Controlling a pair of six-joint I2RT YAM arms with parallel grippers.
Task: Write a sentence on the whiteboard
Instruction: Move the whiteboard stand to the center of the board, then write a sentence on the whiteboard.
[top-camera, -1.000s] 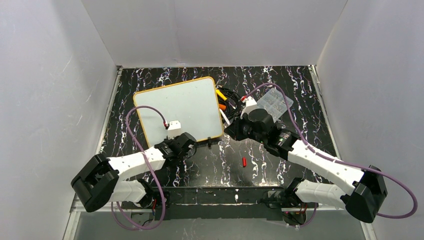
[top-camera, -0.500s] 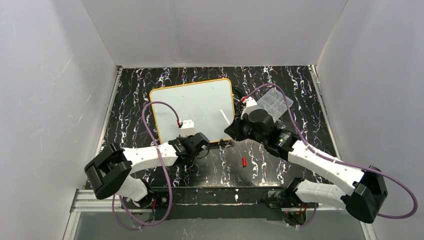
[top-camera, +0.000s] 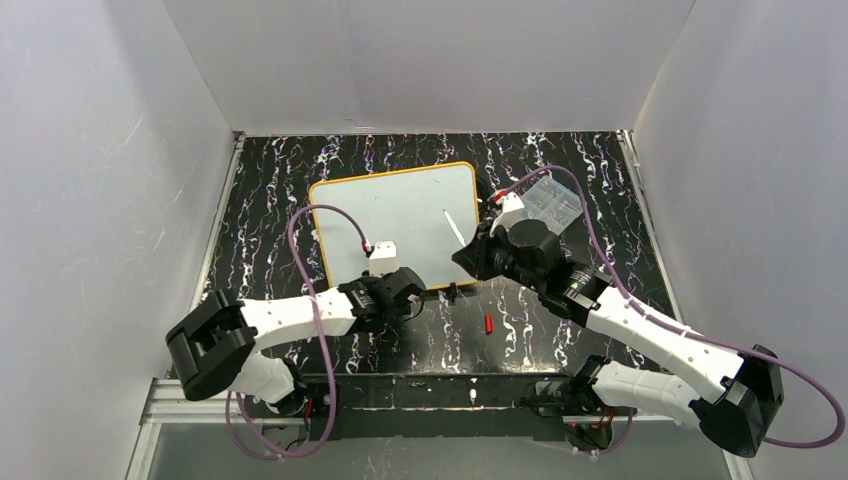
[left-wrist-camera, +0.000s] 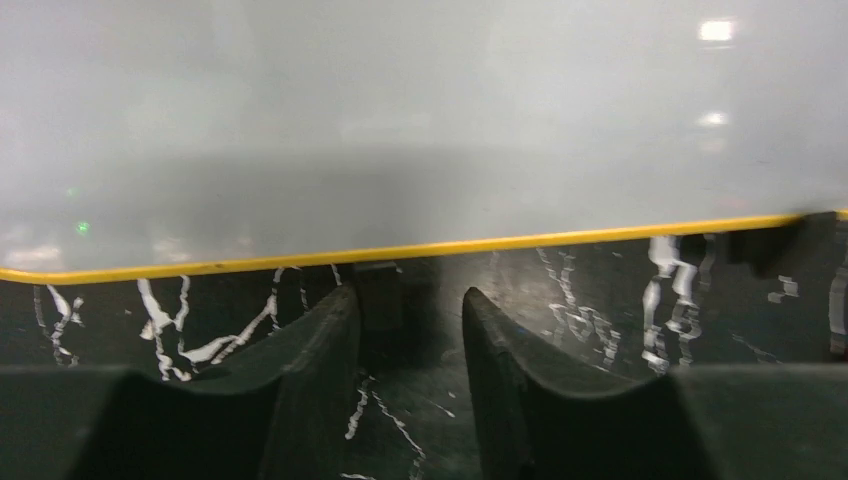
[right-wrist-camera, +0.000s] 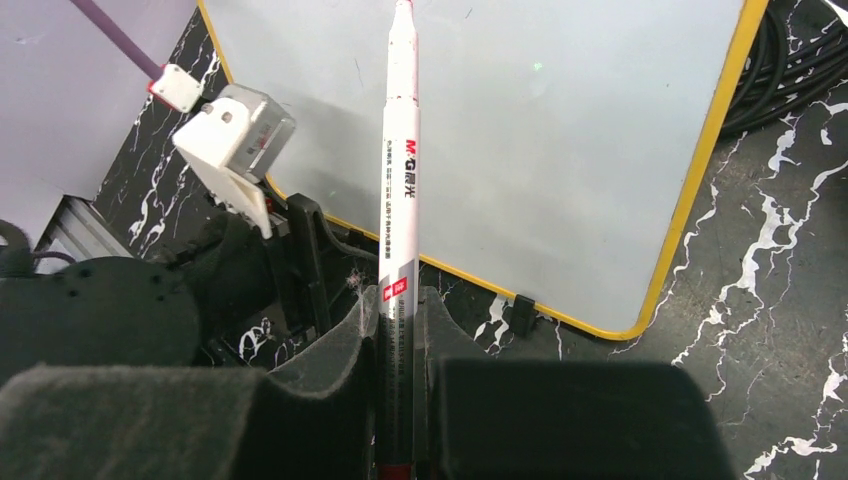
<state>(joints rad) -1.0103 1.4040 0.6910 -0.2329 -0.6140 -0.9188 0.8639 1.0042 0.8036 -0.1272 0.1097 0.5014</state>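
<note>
Whiteboard (top-camera: 400, 205) has slid right and squared up.
Its long axis runs left-right; left gripper (left-wrist-camera: 408, 302) stands parted at the near rim, right gripper (right-wrist-camera: 398, 305) clamps marker (right-wrist-camera: 400, 180) pointing far-left.

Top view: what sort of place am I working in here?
Probably an enclosed robot test cell: plain white walls box in a black marbled table, a left arm and right arm are bolted at its near edge, with a whiteboard and marker as props.

Whiteboard (top-camera: 400, 215): one, rectangular, thin orange-yellow rim, rounded corners. Face pale grey-white, glossy, plain. Lies flat on the black marbled table (top-camera: 270, 180), centre toward the far side, slightly askew, right corner farther back.
</note>
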